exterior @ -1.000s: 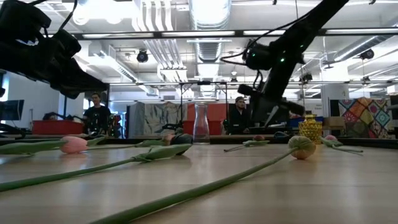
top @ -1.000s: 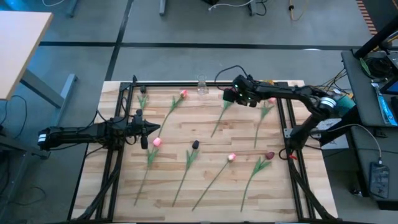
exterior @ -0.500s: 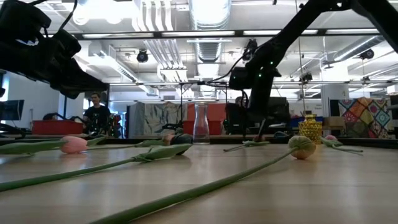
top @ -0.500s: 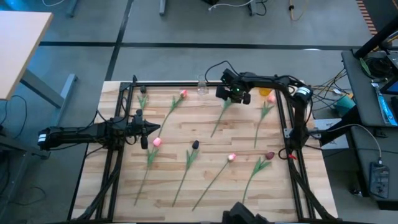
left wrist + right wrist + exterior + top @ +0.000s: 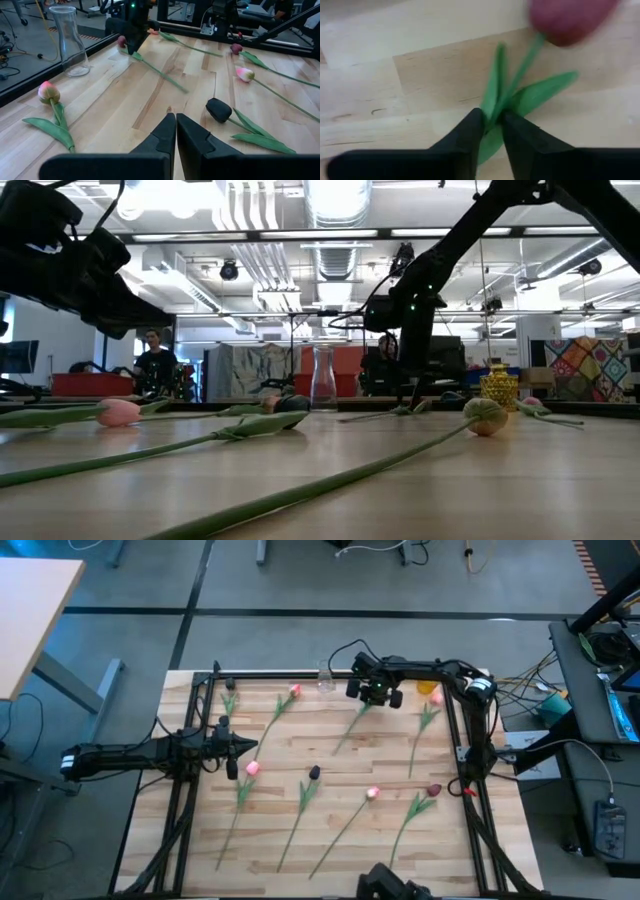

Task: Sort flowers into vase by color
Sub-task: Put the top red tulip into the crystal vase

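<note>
Several tulips lie flat on the wooden table [image 5: 300, 830], with pink heads [image 5: 252, 767] [image 5: 373, 793] and dark ones [image 5: 314, 772] [image 5: 434, 789]. My right gripper [image 5: 372, 693] is at the far edge, shut on a maroon tulip [image 5: 121, 41] near its head [image 5: 567, 20]. A clear glass vase [image 5: 325, 678] stands upright just left of it. My left gripper [image 5: 247, 745] hovers shut over the table's left side, holding nothing. My right gripper pinches the maroon tulip's green stem [image 5: 495, 114] between its two fingers, a little below the head, where the leaves branch off. The fingers come from above, pointing down, and lie across the stem. The stem's free end [image 5: 338, 748] trails toward the table's middle.
A small golden vase [image 5: 498, 388] stands at the far right. Black frame rails [image 5: 185, 790] [image 5: 470, 810] run along the table's left, right and far sides. People stand in the room beyond the table [image 5: 155, 360].
My right gripper has stayed at about the same place on the far side and come down onto the maroon tulip beside the glass vase. The tulip's free stem end has swung slightly toward the left.
</note>
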Tool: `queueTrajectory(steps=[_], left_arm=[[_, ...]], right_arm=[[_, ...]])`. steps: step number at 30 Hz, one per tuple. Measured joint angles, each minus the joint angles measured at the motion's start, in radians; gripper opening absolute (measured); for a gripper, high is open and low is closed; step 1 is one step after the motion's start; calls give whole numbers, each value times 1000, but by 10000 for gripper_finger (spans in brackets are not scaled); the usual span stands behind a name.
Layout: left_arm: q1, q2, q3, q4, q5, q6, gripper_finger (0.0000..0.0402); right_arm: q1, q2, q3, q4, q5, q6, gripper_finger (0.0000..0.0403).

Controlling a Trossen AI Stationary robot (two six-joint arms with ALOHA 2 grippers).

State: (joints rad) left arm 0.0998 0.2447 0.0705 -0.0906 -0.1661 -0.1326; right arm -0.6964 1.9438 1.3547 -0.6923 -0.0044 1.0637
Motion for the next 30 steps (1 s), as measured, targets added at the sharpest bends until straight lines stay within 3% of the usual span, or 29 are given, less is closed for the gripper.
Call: queueTrajectory(steps=[5, 13, 30], left_arm=[[0, 0, 0, 0, 0, 0, 0], [0, 0, 0, 0, 0, 0, 0], [0, 0, 0, 0, 0, 0, 0]], right_arm=[[-4, -56, -2, -1, 97, -118, 15], [10, -200, -2, 98, 144, -313, 13], [64, -645, -15, 282, 45, -1063, 13]])
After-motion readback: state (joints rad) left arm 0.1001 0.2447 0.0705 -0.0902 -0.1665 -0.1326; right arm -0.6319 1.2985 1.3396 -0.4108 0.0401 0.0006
